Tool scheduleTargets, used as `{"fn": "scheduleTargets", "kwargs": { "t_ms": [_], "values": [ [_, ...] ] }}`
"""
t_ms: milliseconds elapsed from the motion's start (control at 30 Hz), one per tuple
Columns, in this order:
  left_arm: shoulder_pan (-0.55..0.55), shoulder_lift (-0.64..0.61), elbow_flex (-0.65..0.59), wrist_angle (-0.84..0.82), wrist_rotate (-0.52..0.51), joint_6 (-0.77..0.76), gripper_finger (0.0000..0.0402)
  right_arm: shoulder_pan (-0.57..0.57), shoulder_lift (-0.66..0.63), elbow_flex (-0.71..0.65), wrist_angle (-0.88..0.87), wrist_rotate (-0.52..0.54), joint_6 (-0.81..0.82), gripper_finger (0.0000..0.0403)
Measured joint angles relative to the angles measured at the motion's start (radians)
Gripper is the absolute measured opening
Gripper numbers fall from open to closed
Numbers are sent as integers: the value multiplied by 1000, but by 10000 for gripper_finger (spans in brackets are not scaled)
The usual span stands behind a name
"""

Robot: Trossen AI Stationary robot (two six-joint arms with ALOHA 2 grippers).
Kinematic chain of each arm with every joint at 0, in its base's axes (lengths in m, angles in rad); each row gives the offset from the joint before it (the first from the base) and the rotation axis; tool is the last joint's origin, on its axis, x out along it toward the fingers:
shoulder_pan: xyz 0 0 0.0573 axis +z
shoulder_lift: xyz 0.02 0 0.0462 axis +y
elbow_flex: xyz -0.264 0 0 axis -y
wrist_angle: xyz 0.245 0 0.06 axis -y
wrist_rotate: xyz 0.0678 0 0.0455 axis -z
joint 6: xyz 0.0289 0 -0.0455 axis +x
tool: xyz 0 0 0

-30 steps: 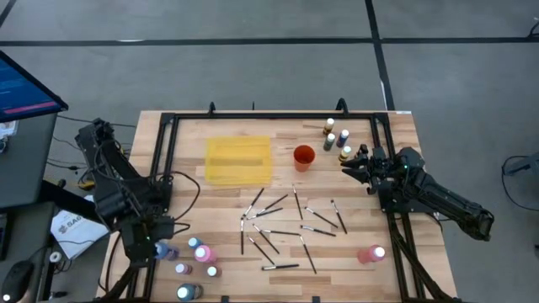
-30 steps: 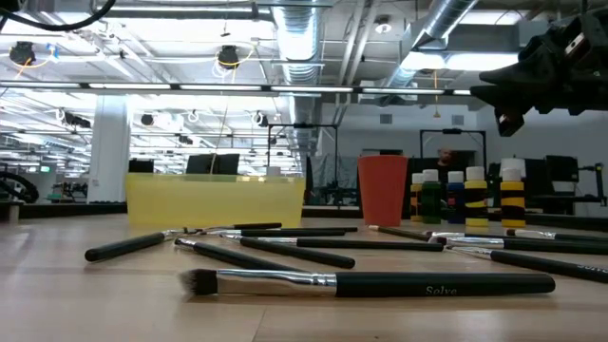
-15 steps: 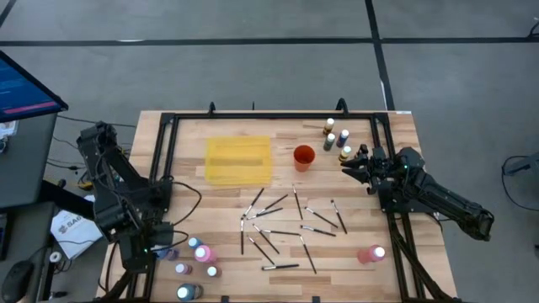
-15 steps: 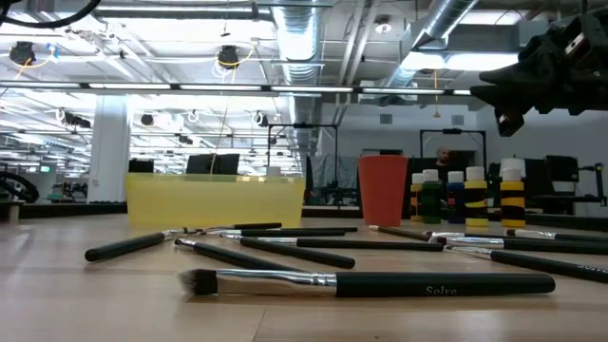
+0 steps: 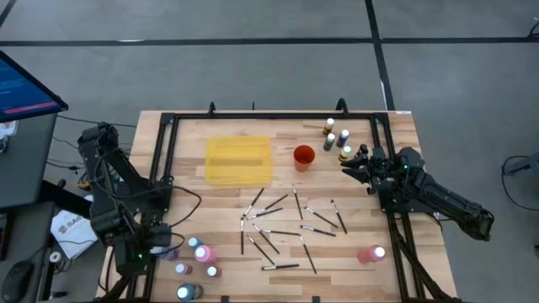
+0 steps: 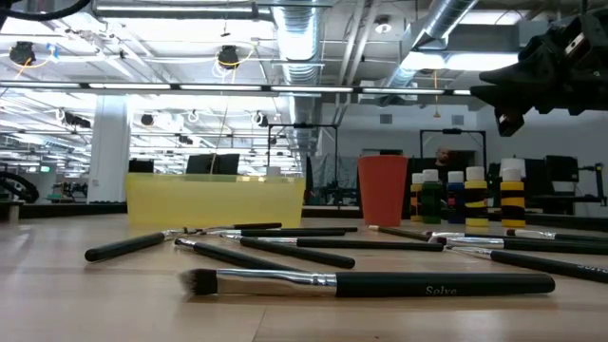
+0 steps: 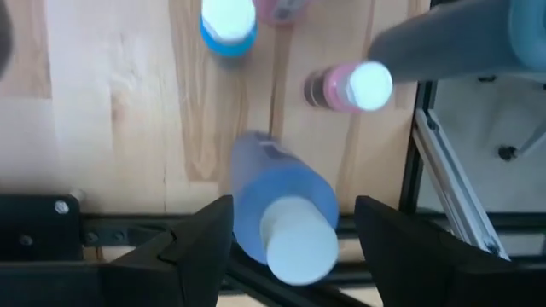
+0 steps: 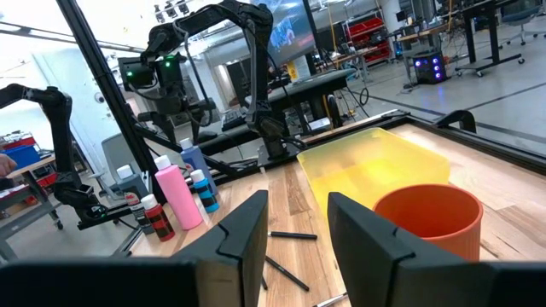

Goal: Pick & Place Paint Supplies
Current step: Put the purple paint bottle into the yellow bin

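Near the table's left front corner my left gripper (image 5: 150, 249) points down, open. Its fingers stand on either side of an upright blue bottle (image 7: 286, 223) with a pale cap, with a gap on each side. More bottles, a pink one (image 5: 205, 252) among them, stand beside it. Several dark brushes (image 5: 282, 223) lie scattered mid-table. Other bottles (image 5: 337, 139) stand at the far right, and a pink bottle (image 5: 370, 254) stands at the near right. My right gripper (image 8: 299, 230) hangs level and open by the far-right bottles, holding nothing.
A yellow bin (image 5: 239, 160) and an orange-red cup (image 5: 303, 156) sit toward the far side. A black metal frame (image 5: 253, 116) runs around the tabletop, and its left rail (image 7: 102, 230) passes just beside the blue bottle. Bare wood shows between the brushes and the near edge.
My left gripper has swung a little toward the table's left near corner and sunk slightly, staying open. The bottles and brushes have kept their places.
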Motion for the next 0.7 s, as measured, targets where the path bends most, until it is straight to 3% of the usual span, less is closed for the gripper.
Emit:
{"fn": "scheduleTargets", "kwargs": {
  "t_ms": [500,700],
  "values": [
    [2,-5,-57,19,62,-24,236,0,0,0,0,0,0,120],
    [2,-30,-58,25,61,-46,215,0,0,0,0,0,0,120]
  ]
}}
